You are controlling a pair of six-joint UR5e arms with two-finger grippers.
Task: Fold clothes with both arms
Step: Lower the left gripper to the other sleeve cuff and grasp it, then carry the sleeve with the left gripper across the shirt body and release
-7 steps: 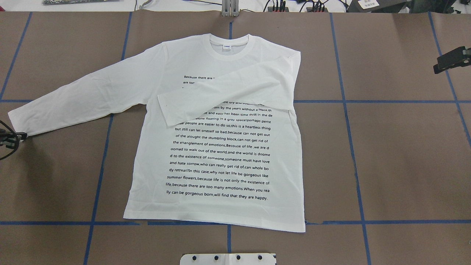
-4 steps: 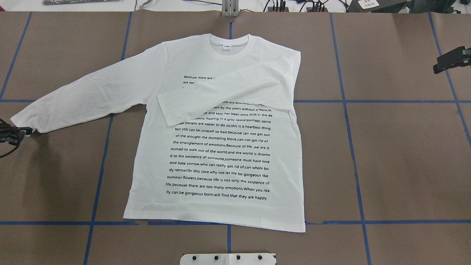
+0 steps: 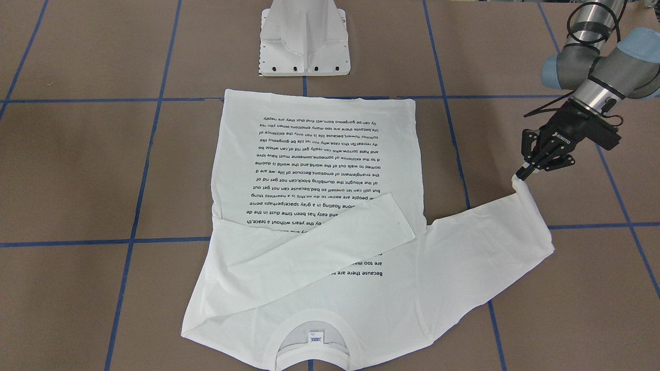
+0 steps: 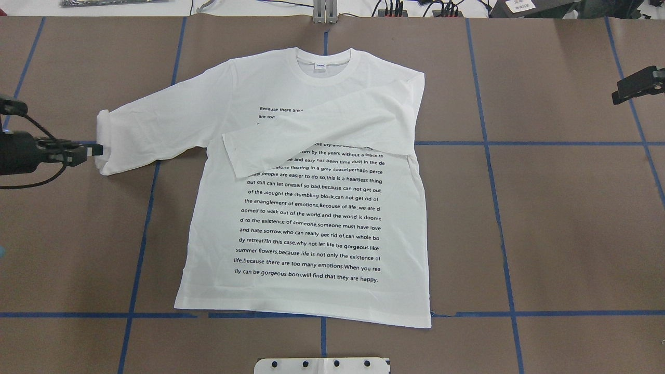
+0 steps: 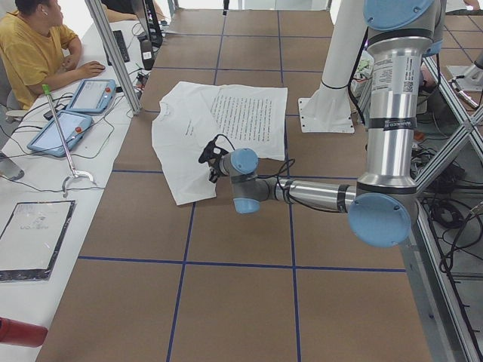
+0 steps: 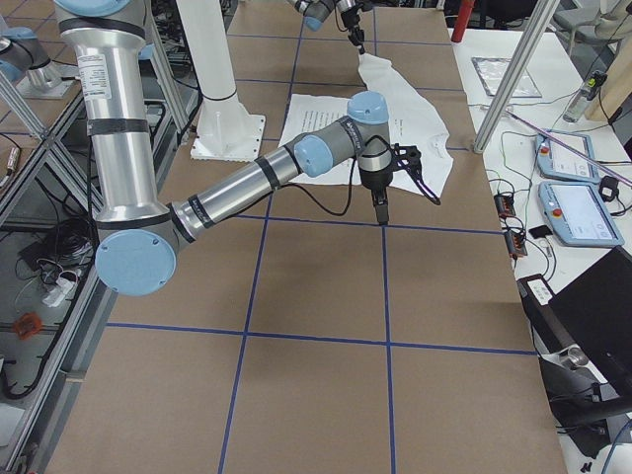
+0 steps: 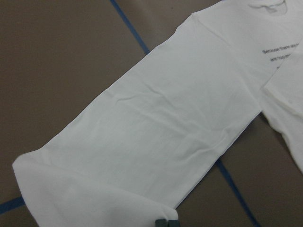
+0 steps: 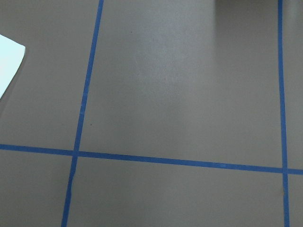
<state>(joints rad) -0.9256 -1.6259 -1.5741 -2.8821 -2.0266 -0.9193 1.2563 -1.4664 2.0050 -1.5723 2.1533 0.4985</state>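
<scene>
The left pincer (image 3: 523,173) is clamped narrow on the cuff end of the outstretched sleeve (image 4: 156,124), which is raised and curls back over itself. That sleeve belongs to the T-shirt (image 4: 311,223), which lies flat mid-bench with its print up and its other sleeve (image 4: 322,132) folded across the chest. Bare brown bench (image 4: 561,218) borders every edge, widest on the right. There the right pincer (image 4: 621,94) hangs well apart from the cloth. It is wide open.
</scene>
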